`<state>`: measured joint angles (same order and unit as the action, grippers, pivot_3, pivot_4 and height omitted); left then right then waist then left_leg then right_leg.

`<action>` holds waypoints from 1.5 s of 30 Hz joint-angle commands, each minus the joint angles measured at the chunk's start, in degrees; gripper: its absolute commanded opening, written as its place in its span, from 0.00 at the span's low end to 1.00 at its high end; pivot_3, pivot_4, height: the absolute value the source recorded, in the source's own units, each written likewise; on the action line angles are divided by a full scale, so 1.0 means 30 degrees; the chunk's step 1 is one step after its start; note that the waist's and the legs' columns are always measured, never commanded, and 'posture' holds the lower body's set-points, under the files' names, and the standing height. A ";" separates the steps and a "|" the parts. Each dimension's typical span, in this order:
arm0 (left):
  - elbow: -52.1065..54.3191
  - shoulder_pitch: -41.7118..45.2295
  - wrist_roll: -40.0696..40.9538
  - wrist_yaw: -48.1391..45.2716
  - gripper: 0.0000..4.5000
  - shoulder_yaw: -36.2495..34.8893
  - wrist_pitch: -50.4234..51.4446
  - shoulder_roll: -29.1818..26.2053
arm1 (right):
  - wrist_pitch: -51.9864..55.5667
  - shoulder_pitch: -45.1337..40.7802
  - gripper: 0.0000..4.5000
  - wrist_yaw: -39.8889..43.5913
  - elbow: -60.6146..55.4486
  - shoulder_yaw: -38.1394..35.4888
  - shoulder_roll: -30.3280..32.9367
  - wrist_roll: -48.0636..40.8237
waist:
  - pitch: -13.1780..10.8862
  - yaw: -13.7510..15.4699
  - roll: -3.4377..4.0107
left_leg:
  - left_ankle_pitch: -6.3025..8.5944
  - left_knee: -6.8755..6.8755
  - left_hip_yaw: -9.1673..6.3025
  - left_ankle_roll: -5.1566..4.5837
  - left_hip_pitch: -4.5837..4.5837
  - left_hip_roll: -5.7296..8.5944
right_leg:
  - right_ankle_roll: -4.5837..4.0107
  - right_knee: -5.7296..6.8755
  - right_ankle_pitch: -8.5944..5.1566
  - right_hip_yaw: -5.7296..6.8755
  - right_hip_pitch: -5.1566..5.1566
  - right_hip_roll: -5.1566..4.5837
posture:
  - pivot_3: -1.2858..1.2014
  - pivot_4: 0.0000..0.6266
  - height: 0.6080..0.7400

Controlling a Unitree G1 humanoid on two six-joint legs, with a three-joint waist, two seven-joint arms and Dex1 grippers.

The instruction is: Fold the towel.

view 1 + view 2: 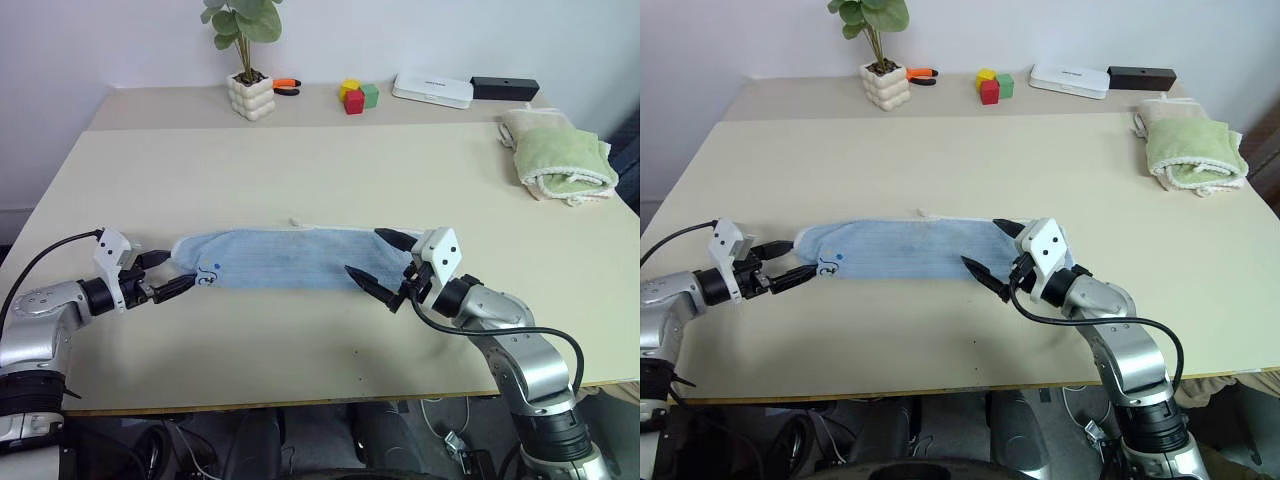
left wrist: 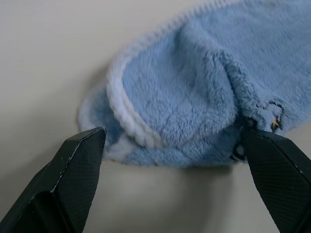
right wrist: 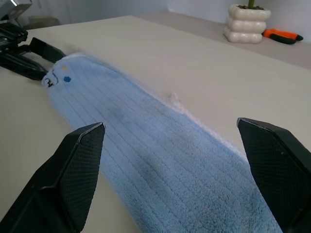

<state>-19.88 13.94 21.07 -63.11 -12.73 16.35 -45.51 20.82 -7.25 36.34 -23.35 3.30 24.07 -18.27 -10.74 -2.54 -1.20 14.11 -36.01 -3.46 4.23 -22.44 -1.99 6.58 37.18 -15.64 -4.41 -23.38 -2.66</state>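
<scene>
Both fingers of the left gripper [image 1: 168,273] and right gripper [image 1: 378,262] stand released at the two ends of the towel [image 1: 285,258], folded long on the table [image 1: 300,160]. Each should pinch both layers together before lifting.

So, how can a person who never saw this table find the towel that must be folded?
Look at the front part of the beige table, between the two robot hands. The towel lies there as a long, narrow strip. It is light blue and fluffy, unlike the green towel near the table's far right edge.
</scene>
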 commanded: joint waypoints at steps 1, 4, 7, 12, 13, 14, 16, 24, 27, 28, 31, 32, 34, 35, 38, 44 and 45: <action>0.0635 0.0311 0.0150 -0.0206 1.00 0.0273 0.0724 -0.0131 | -0.0161 -0.0118 0.99 -0.0290 -0.0846 0.0109 -0.0153 -0.0023 | 0.0000 0.0027 0.0000 | 0.0000 -0.0002 0.0002 0.0000 0.0000 0.0002 | -0.0002 -0.0002 -0.0001 0.0000 0.0003 -0.0004 | 0.52 0.24 1.00; 0.0662 0.0710 0.0180 -0.0328 1.00 0.0385 0.1136 -0.0217 | -0.0160 -0.0046 0.99 -0.0451 -0.0915 0.0285 -0.0160 0.0090 | 0.0000 0.0036 0.0000 | 0.0000 -0.0003 0.0001 0.0000 -0.0002 0.0002 | -0.0003 -0.0003 -0.0002 0.0001 0.0003 -0.0005 | 0.52 0.24 1.00; 0.0998 0.0800 0.0399 -0.0805 1.00 0.0472 0.2039 -0.0594 | -0.0161 0.0028 0.99 -0.0624 -0.0927 0.0334 -0.0148 0.0149 | 0.0000 0.0017 0.0000 | 0.0000 -0.0004 0.0001 0.0000 -0.0003 0.0002 | -0.0004 -0.0002 -0.0003 0.0001 0.0003 -0.0004 | 0.52 0.24 1.00; 0.1152 0.0685 0.0445 -0.1025 1.00 0.0529 0.2651 -0.0820 | -0.0334 -0.0081 0.99 -0.0933 -0.0626 0.0370 -0.0140 0.0471 | -0.0001 -0.0002 0.0001 | 0.0000 0.0000 0.0000 0.0000 0.0000 0.0001 | -0.0007 0.0001 -0.0005 0.0001 -0.0001 -0.0002 | 0.52 0.24 1.00; 0.1156 0.0663 0.0443 -0.1062 1.00 0.0556 0.2795 -0.0852 | -0.0355 -0.0112 0.99 -0.0964 -0.0590 0.0380 -0.0146 0.0530 | 0.0000 0.0005 0.0000 | 0.0000 0.0000 0.0000 0.0000 -0.0001 0.0000 | -0.0007 0.0000 -0.0005 0.0002 -0.0003 -0.0001 | 0.52 0.24 1.00; 0.1146 0.0664 0.0471 -0.0948 0.95 0.0451 0.2794 -0.0776 | -0.0393 -0.0146 1.00 -0.0968 -0.0569 0.0393 -0.0137 0.0612 | 0.0000 0.0008 0.0000 | 0.0000 0.0000 0.0000 0.0000 -0.0001 0.0000 | -0.0008 0.0000 -0.0005 0.0002 -0.0002 -0.0001 | 0.52 0.24 1.00; 0.1180 0.0713 0.0677 -0.0809 0.83 0.0230 0.3040 -0.0650 | -0.0404 -0.0182 1.00 -0.0956 -0.0514 0.0446 -0.0142 0.0717 | 0.0000 0.0009 0.0001 | 0.0000 -0.0001 0.0001 0.0000 -0.0002 0.0001 | -0.0008 0.0000 -0.0005 0.0001 -0.0001 -0.0002 | 0.52 0.24 1.00; 0.1268 0.1154 0.1861 -0.0114 0.02 -0.0815 0.4733 -0.0680 | -0.0457 -0.0077 1.00 -0.0940 -0.0394 0.0858 -0.0150 0.1082 | -0.0002 0.0009 -0.0001 | 0.0000 -0.0002 -0.0001 0.0000 -0.0002 0.0000 | -0.0003 0.0002 -0.0002 0.0002 -0.0002 -0.0002 | 0.52 0.24 1.00; 0.1418 0.1190 0.2075 0.0020 0.02 -0.1002 0.5021 -0.0792 | -0.0475 -0.0215 1.00 -0.0944 -0.0340 0.0893 -0.0221 0.1195 | -0.0002 0.0009 -0.0002 | 0.0000 -0.0003 0.0000 0.0000 -0.0003 0.0001 | -0.0001 0.0001 -0.0001 0.0001 -0.0002 -0.0003 | 0.52 0.24 1.00; 0.1467 0.1165 0.2056 0.0032 0.02 -0.1001 0.4986 -0.0860 | -0.0481 -0.0245 1.00 -0.0942 -0.0322 0.0903 -0.0238 0.1228 | -0.0001 0.0010 -0.0002 | 0.0000 -0.0003 0.0000 0.0000 -0.0003 0.0001 | -0.0001 0.0002 -0.0001 0.0001 -0.0002 -0.0003 | 0.52 0.24 1.00; 0.1377 0.1140 0.1907 0.0163 0.02 -0.1146 0.4778 -0.1129 | -0.0544 -0.0276 1.00 -0.0949 -0.0253 0.0927 -0.0275 0.1319 | -0.0002 0.0007 -0.0003 | 0.0000 -0.0002 -0.0001 0.0000 -0.0003 0.0001 | -0.0001 0.0001 -0.0001 0.0001 -0.0002 -0.0003 | 0.52 0.24 1.00; 0.1267 0.1197 0.1850 0.0193 0.02 -0.1205 0.4659 -0.1222 | -0.0556 -0.0291 1.00 -0.0957 -0.0223 0.0945 -0.0306 0.1350 | -0.0001 -0.0001 -0.0002 | 0.0000 -0.0001 -0.0001 0.0000 -0.0003 0.0001 | -0.0001 0.0001 -0.0001 0.0002 -0.0003 -0.0003 | 0.52 0.24 1.00; 0.0904 0.1393 0.1702 0.0137 0.02 -0.1355 0.4395 -0.1567 | -0.0582 -0.0260 1.00 -0.0952 -0.0217 0.0997 -0.0315 0.1442 | -0.0003 -0.0003 -0.0004 | 0.0000 -0.0001 -0.0001 0.0000 -0.0002 0.0000 | -0.0001 0.0003 -0.0001 0.0002 -0.0004 -0.0001 | 0.52 0.24 1.00; 0.0703 0.1436 0.1570 -0.0005 0.02 -0.1376 0.4109 -0.1846 | -0.0603 -0.0231 1.00 -0.0940 -0.0214 0.1010 -0.0316 0.1475 | -0.0003 -0.0003 -0.0005 | 0.0000 -0.0001 -0.0003 0.0000 -0.0003 0.0000 | -0.0001 0.0003 -0.0001 0.0003 -0.0005 0.0000 | 0.52 0.24 1.00; 0.0491 0.1187 0.1493 -0.0519 0.02 -0.1472 0.3744 -0.2613 | -0.0649 -0.0201 1.00 -0.0907 -0.0185 0.1007 -0.0300 0.1516 | -0.0006 -0.0002 -0.0008 | 0.0000 0.0000 -0.0001 0.0000 -0.0003 0.0000 | -0.0027 0.0000 -0.0016 0.0002 -0.0006 0.0000 | 0.52 0.24 1.00; 0.0129 0.0105 0.0750 -0.1081 0.02 -0.1487 0.1501 -0.3375 | -0.0747 -0.0447 1.00 -0.0862 0.0064 0.1043 -0.0289 0.1584 | -0.0008 0.0004 -0.0003 | 0.0000 0.0004 0.0002 0.0000 -0.0002 -0.0001 | -0.0052 0.0001 -0.0029 0.0001 -0.0008 -0.0003 | 0.52 0.24 1.00; -0.0065 0.0059 0.0552 -0.1230 0.02 -0.1425 0.0779 -0.3333 | -0.0779 -0.0507 1.00 -0.0846 0.0112 0.1073 -0.0296 0.1596 | -0.0008 0.0010 -0.0003 | 0.0000 0.0003 0.0003 0.0000 -0.0001 -0.0001 | -0.0052 0.0001 -0.0029 0.0001 -0.0009 -0.0003 | 0.52 0.24 1.00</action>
<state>-19.78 13.93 23.71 -66.21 -15.42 22.27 -54.27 19.89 -7.61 33.68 -22.11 6.46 23.53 -13.53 -10.77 -2.51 -1.21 14.11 -36.00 -3.45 4.23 -22.44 -1.99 6.42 37.18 -15.72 -4.41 -23.41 -2.67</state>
